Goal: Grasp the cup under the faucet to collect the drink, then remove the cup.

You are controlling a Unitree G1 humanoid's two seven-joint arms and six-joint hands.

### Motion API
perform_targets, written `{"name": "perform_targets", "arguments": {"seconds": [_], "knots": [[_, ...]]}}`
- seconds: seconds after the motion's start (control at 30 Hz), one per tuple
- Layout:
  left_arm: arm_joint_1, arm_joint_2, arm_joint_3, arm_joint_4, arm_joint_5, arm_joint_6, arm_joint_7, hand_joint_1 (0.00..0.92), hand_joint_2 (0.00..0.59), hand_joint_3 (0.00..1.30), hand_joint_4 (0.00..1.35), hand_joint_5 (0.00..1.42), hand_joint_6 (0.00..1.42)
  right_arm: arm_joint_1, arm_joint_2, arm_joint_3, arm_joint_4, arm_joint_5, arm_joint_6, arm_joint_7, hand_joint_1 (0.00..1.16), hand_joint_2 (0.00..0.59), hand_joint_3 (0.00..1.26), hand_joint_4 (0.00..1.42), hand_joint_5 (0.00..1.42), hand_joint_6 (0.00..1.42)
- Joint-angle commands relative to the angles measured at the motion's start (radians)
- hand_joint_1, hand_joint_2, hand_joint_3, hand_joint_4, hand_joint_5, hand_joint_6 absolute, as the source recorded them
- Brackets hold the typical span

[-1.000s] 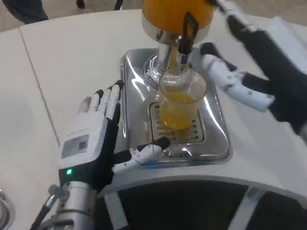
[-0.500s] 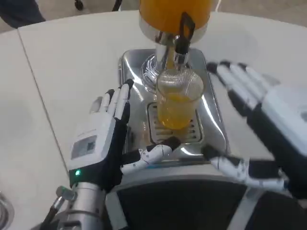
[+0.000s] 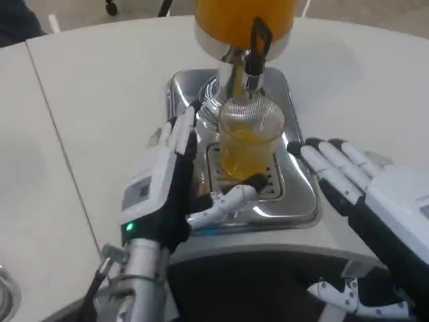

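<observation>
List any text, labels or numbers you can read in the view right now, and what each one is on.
No text reads clearly.
Left hand: a small grey label panel on its white back, too blurred to read; a green light below it, no characters.
Right hand: faint marking at the picture's edge, unreadable.
Cup, drink dispenser and drip tray: no visible lettering.

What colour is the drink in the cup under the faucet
Yellow, in the clear cup; the head view shows it best.

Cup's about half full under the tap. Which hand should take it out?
Left, probably. The left hand stands open right beside the cup, fingers and thumb already flanking it over the drip tray. The right hand sits farther off, by the tray's edge.
</observation>
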Motion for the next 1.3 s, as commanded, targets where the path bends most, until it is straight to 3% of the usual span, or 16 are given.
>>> {"name": "perform_targets", "arguments": {"seconds": [0.03, 0.33, 0.6, 1.0, 1.3], "knots": [[-0.051, -0.029, -0.015, 0.072, -0.012, -0.026, 0.038, 0.254, 0.05, 0.0, 0.0, 0.0, 0.0, -0.024, -0.004, -0.026, -0.003, 0.031, 0.004, 0.033, 0.74, 0.313, 0.0, 0.0, 0.0, 0.07], [-0.12, -0.04, -0.025, 0.189, -0.047, -0.082, 0.075, 0.281, 0.049, 0.0, 0.0, 0.0, 0.0, -0.014, -0.015, -0.074, 0.041, 0.081, -0.004, 0.031, 0.73, 0.295, 0.0, 0.0, 0.0, 0.08], [-0.196, -0.062, -0.037, 0.309, -0.058, -0.109, 0.102, 0.307, 0.047, 0.0, 0.0, 0.0, 0.01, -0.089, -0.008, -0.037, 0.04, 0.083, 0.045, 0.071, 0.72, 0.289, 0.0, 0.0, 0.0, 0.09], [-0.272, -0.086, -0.04, 0.444, -0.084, -0.139, 0.155, 0.319, 0.044, 0.0, 0.0, 0.04, 0.07, -0.103, 0.012, 0.012, 0.04, 0.043, 0.095, 0.087, 0.71, 0.277, 0.0, 0.0, 0.0, 0.11], [-0.297, -0.115, -0.051, 0.495, -0.088, -0.145, 0.17, 0.342, 0.053, 0.0, 0.0, 0.14, 0.17, -0.127, 0.013, 0.02, 0.043, 0.026, 0.133, 0.118, 0.71, 0.276, 0.0, 0.0, 0.0, 0.12]]}}
